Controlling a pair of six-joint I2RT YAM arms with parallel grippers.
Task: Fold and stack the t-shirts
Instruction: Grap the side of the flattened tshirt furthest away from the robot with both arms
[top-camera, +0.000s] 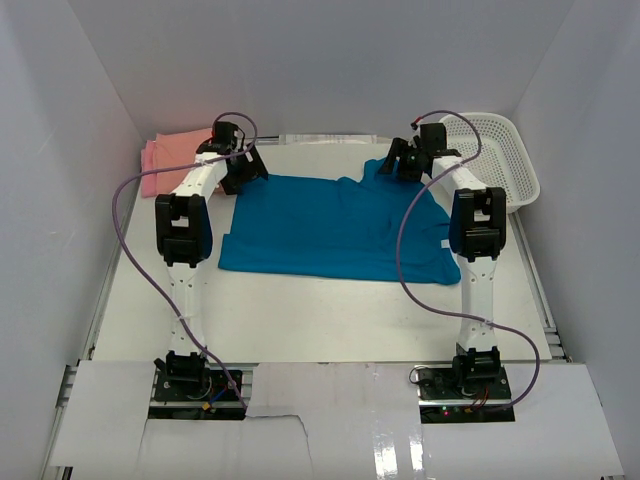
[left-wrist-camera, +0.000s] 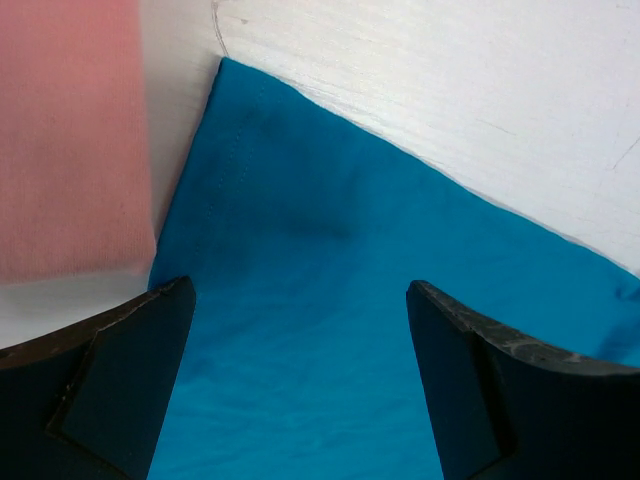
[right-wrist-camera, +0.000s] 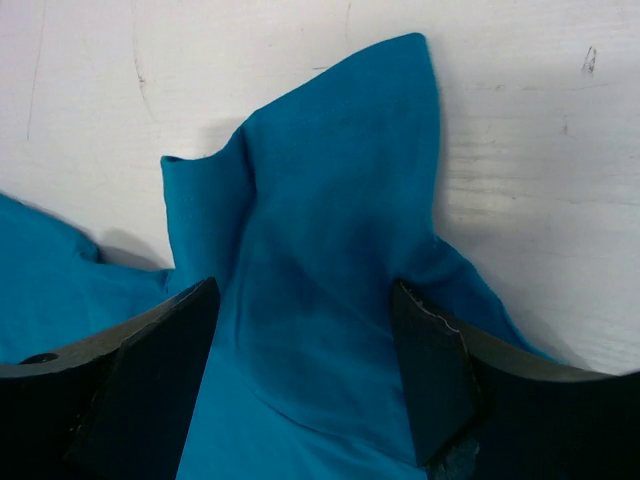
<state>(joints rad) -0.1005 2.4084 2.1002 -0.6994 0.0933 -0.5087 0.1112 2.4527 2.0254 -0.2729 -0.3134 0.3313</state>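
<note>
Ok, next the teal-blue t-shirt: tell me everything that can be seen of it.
The teal-blue t-shirt is soft, thin-looking cloth, spread mostly flat and lightly wrinkled on the white table, already partly folded. A stitched hem runs along the edge by its far-left corner, which lies beside the pink folded shirts. Its far-right corner is bunched into a raised fold between the open fingers of the right gripper; the left gripper hangs open over the far-left corner.

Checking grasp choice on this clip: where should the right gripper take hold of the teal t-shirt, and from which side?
Probably the rumpled flap at the far right corner of the teal t-shirt, from above. It bunches up off the table, and the open right gripper straddles it, so closing there should pinch cloth cleanly.
</note>
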